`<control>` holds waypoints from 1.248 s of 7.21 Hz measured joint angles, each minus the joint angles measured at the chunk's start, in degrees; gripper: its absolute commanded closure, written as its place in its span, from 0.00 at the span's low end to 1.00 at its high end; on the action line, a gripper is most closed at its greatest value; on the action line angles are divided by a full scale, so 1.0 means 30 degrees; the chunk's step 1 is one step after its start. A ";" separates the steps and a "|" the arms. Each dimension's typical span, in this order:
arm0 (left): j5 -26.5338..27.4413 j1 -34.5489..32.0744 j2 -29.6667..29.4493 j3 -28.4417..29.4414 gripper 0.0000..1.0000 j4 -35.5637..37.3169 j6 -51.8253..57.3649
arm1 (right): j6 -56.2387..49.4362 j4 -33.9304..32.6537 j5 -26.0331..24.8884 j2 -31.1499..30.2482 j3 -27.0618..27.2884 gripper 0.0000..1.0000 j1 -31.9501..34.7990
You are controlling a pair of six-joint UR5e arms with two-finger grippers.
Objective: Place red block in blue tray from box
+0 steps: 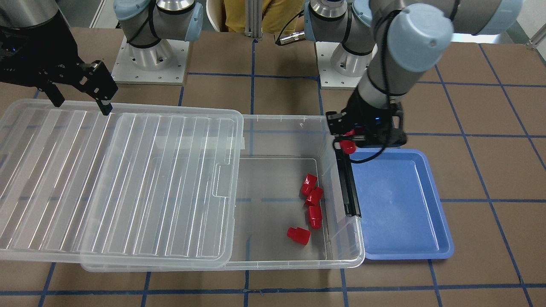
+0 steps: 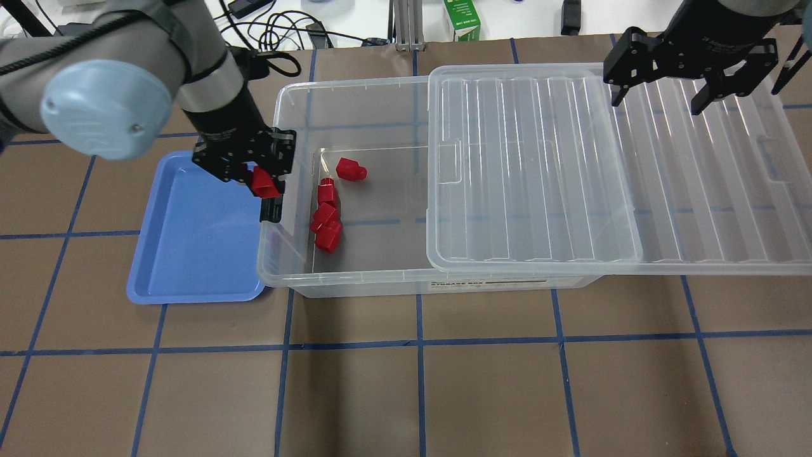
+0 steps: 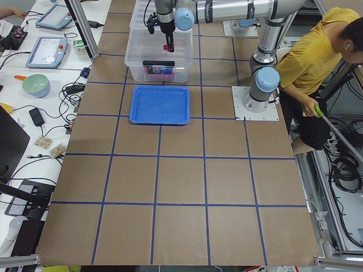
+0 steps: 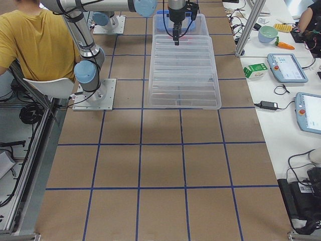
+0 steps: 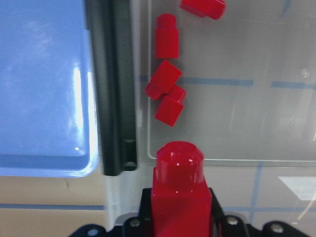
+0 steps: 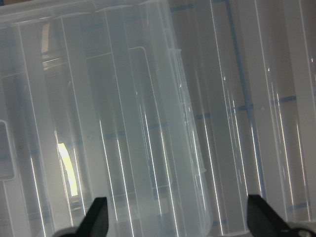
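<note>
Red block (image 5: pixel 178 195) pinched in left claw (image 2: pixel 262 182); right claw (image 2: pixel 657 105) gapes.

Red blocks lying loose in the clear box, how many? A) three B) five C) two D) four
D: four red blocks lie on the floor of the box, while the fifth block is gripped in the left hand, above the box's end next to the blue tray.
</note>
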 measured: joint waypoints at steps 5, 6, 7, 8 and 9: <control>0.0497 0.5912 -0.3280 -0.1939 1.00 0.4741 0.6622 | 0.0000 -0.0002 -0.0007 0.0010 0.0000 0.00 0.0017; 0.0476 0.5973 -0.3900 -0.3000 1.00 0.6923 0.6828 | 0.0000 -0.0003 -0.0006 0.0007 -0.0001 0.00 0.0021; 0.0460 0.6001 -0.4317 -0.3899 0.79 0.8302 0.6948 | 0.0000 -0.0009 -0.0006 0.0003 0.0007 0.00 0.0015; 0.0391 0.6009 -0.4614 -0.4547 0.24 0.9005 0.7019 | 0.0000 -0.0022 -0.0006 0.0002 0.0011 0.00 0.0005; 0.0347 0.6016 -0.4790 -0.4820 0.00 0.9320 0.7022 | -0.0001 -0.0028 -0.0007 0.0002 0.0013 0.00 0.0002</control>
